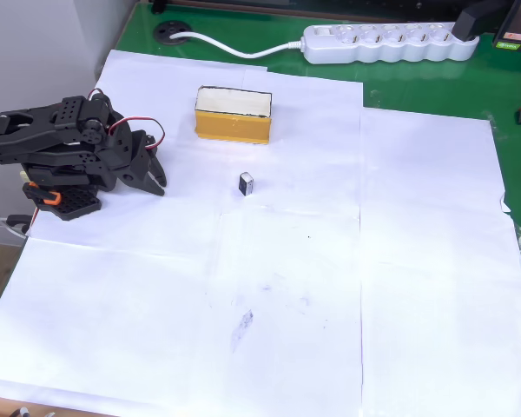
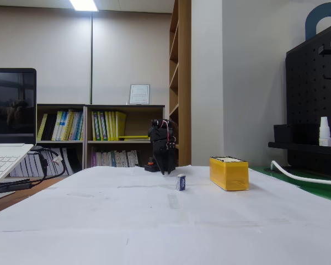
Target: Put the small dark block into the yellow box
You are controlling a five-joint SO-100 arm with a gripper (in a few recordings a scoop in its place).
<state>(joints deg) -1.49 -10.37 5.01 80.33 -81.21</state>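
White paper sheets [image 1: 330, 287] cover the green tabletop [image 1: 504, 87]. The yellow box [image 1: 234, 115] rests on the paper, open side up in the overhead view. The small dark block [image 1: 247, 183] stands on the paper just below the box, apart from it. The black arm is folded at the left edge; its tool [image 1: 154, 180] rests tips-down, holding nothing, jaws narrow. A white power strip [image 1: 391, 43] lies along the top edge.
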